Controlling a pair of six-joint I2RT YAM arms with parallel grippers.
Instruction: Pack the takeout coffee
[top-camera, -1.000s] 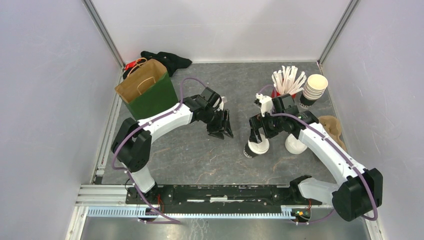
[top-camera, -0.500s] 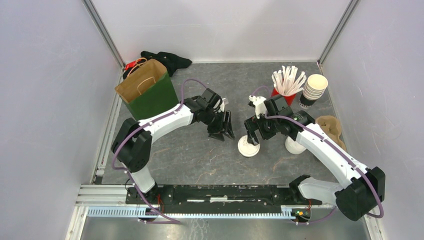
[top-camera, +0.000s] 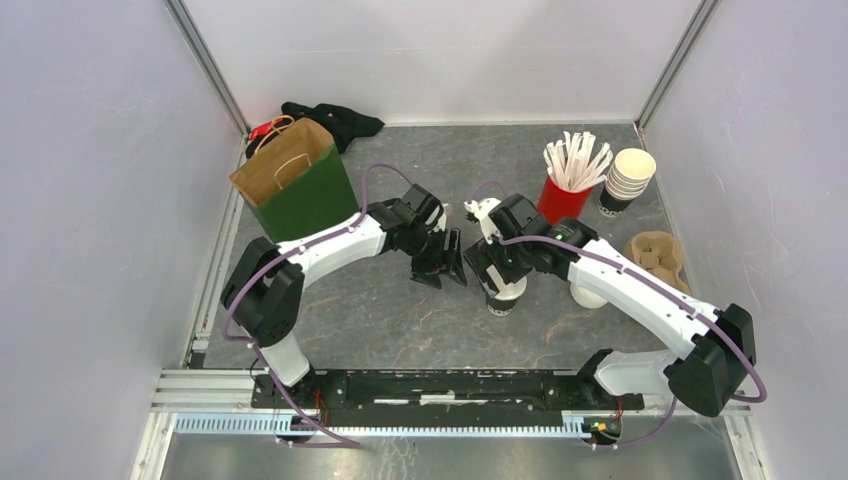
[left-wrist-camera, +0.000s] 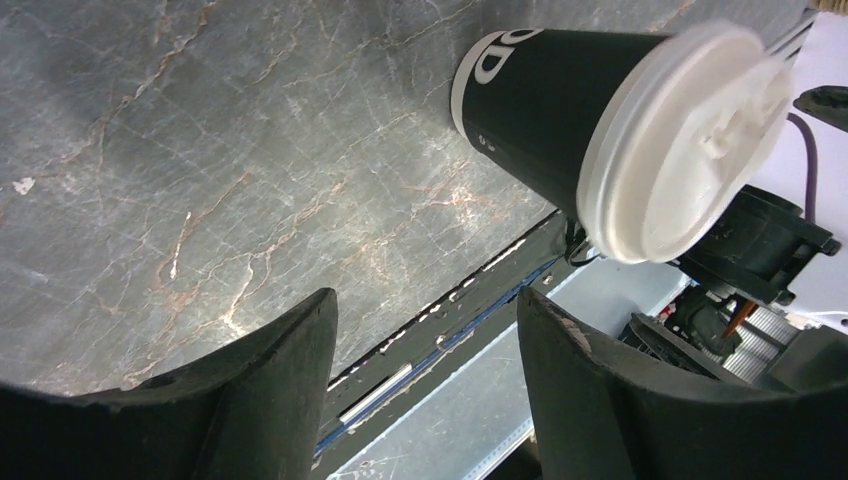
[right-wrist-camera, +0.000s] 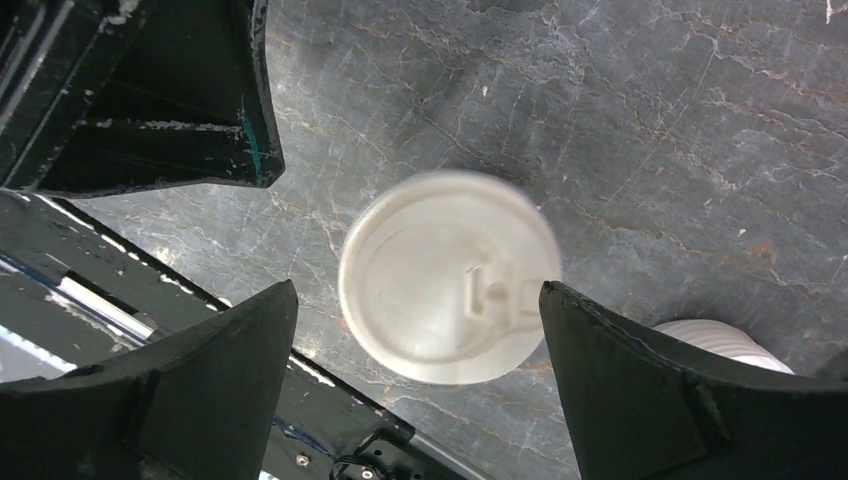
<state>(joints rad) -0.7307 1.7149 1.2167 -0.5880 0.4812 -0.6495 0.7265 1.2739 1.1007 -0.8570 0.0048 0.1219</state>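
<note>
One takeout coffee cup (top-camera: 497, 302), dark with a white lid, stands mid-table. My right gripper (top-camera: 492, 272) hovers open right above it, and in the right wrist view its lid (right-wrist-camera: 450, 290) sits between and below my open gripper (right-wrist-camera: 418, 300). My left gripper (top-camera: 441, 266) is open and empty just left of this cup. The left wrist view shows the cup (left-wrist-camera: 550, 110) up and to the right of that gripper (left-wrist-camera: 425, 340). A stack of white lids stands to the right, partly hidden by my right arm, and it shows in the right wrist view.
An open brown and green paper bag (top-camera: 295, 180) stands at the back left, with a black cloth (top-camera: 335, 120) behind it. At the back right are a red cup of stirrers (top-camera: 565, 190) and a stack of lidless cups (top-camera: 628, 180). A cardboard cup carrier (top-camera: 655, 255) lies at the right.
My right gripper has moved left and now sits over the near cup, close to the left gripper. The cup shifted slightly left. The left gripper has barely moved.
</note>
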